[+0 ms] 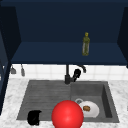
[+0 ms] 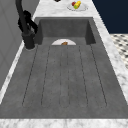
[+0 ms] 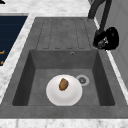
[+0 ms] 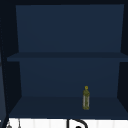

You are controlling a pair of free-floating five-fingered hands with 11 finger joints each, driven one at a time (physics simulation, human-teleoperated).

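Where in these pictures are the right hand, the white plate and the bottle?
right hand (image 3: 111, 38), right side view, on its back by the faucet.
white plate (image 3: 71, 96), right side view, on its bare rim.
bottle (image 4: 86, 100), upper view, on its body.

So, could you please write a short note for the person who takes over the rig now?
Right hand: raised at the faucet, close against it.
Left hand: low at the drainboard's front edge, beside the red ball.
Things: white plate with a brown food piece lies in the basin; a bottle stands on the cabinet shelf.
Done: a hand is at the faucet.
Left: the plate, not yet lifted out.
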